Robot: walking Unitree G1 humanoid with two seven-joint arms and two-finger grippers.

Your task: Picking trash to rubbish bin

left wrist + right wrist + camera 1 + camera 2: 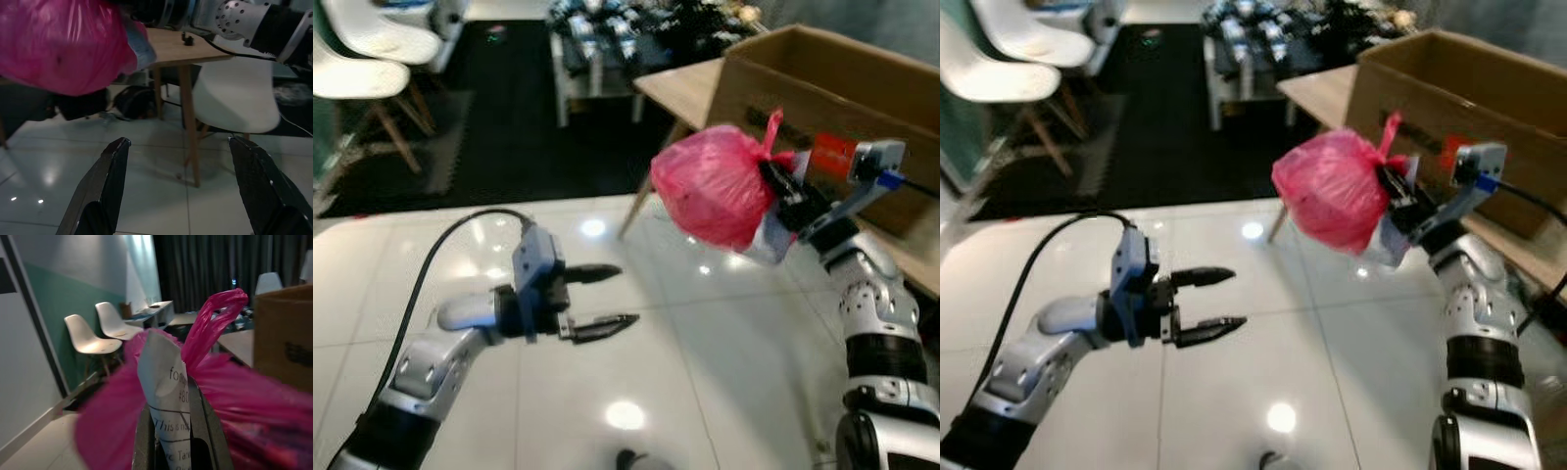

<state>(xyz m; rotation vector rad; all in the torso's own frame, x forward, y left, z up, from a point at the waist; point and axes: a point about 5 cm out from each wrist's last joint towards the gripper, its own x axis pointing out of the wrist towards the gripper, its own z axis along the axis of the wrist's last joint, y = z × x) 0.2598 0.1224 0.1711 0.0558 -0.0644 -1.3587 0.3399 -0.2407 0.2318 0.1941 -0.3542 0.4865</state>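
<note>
A glossy white floor (636,372) is spreading across the lower part of the head views, giving way to a dark mat (509,137) farther off; a big cardboard box (832,108) is sitting on a wooden table (680,83) ahead and to the right, its top open upward; white chairs (372,59) are standing at the far left on splayed wooden legs, and a low white stand (597,69) heaped with small cluttered items is sitting behind the mat; the right arm (876,323) is reaching up and forward, holding a pink bag (720,186) in the air just in front of the box's near side, above the floor and beside the table edge; the bag is knotted at the top, the knotted tail sticking up; the right gripper (1398,196) is pinching closed on the bag's neck together with a white printed paper (168,416), which in the right wrist view is standing squeezed between the two fingers; the left arm (440,362) is stretching forward high over the floor, well apart from the bag, a black cable (440,259) looping back from its wrist; the left gripper (607,299) is hovering with its fingers (105,191) spread wide and nothing between them; in the left wrist view the bag is hanging above and beyond those fingers, with a table leg and a white chair seat behind.
</note>
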